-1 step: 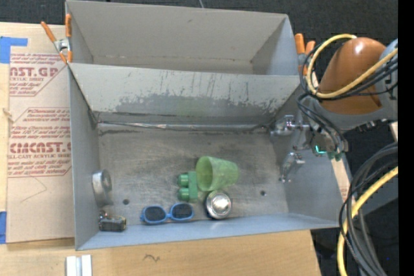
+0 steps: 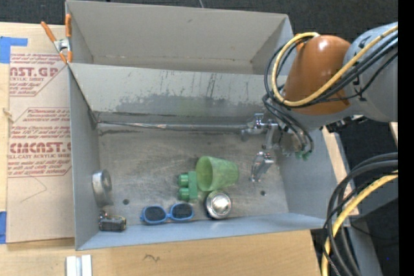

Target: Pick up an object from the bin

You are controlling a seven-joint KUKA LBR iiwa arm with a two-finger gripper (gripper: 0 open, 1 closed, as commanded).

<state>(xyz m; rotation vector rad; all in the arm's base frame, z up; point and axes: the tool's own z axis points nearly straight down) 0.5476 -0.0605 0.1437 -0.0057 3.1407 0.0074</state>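
Nearest, along the front wall of the bin (image 2: 83,139), lie a small dark piece (image 2: 112,223) in the left corner, a pair of blue sunglasses (image 2: 167,213) and a shiny metal can (image 2: 218,205) seen end-on. Just behind them is a green toy block (image 2: 188,185), touching a green plastic cup (image 2: 217,172) that lies on its side with its mouth toward the left. A round grey metal piece (image 2: 100,183) rests well apart by the left wall. Farther in, the tool (image 2: 261,166) hangs low over bare floor just to the right of the green plastic cup, close to it but apart from it. How far open the tool stands I cannot tell. Everything I can make out lies on the bin floor, so I judge that the pick is not yet made. The tool is down in the bin and near the cup, the thing closest to it. The closing, the grip and the lift out all seem left to do. Beyond the tool, the back of the floor and the far wall are bare.
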